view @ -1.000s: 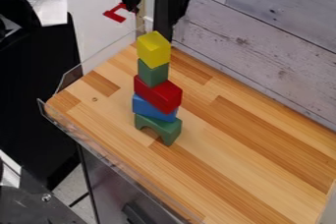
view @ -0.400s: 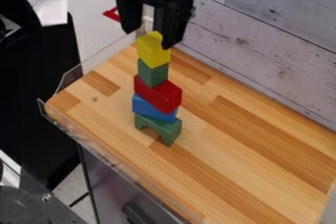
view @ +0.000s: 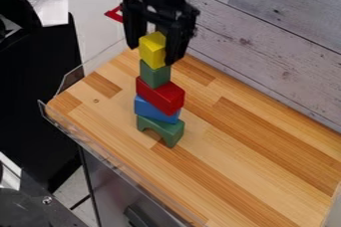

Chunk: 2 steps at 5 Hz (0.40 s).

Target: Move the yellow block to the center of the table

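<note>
The black gripper (view: 153, 54) hangs at the top of the stack, open, one finger on the left of the yellow block (view: 152, 51) and the other on its right, overlapping its right side. That yellow block rests on top of a green block (view: 154, 74). Below come a red block (view: 160, 95), a blue block (view: 156, 109) and a green arch block (view: 161, 129) standing on the wooden table (view: 246, 146). Whether the fingers touch the yellow block I cannot tell.
A pale plank wall (view: 266, 37) runs along the table's back right side. A clear plastic edge (view: 100, 156) lines the left side. Bare wood extends to the right and front of the stack.
The gripper has come down from above the tower to the height of the yellow block, its fingers now on either side. The blocks have not moved.
</note>
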### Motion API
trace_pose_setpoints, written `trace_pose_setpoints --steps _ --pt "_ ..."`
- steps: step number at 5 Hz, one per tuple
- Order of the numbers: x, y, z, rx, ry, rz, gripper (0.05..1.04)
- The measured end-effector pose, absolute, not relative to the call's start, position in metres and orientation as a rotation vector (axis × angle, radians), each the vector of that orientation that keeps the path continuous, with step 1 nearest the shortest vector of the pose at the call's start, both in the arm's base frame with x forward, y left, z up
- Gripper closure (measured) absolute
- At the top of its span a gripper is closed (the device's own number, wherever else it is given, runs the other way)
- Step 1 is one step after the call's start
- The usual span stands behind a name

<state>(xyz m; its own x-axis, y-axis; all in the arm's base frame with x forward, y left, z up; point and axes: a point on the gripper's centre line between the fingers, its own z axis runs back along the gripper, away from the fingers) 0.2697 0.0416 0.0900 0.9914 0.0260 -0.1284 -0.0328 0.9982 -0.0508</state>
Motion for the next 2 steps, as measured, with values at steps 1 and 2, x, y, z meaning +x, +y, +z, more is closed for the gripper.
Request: trace_pose_setpoints --steps 1,2 --pt "0.2773 0.0439 0.0808 -0.043 0.157 0.057 0.411" --pt "0.2782 0.0411 0.0808 -0.061 0.154 0.062 0.473"
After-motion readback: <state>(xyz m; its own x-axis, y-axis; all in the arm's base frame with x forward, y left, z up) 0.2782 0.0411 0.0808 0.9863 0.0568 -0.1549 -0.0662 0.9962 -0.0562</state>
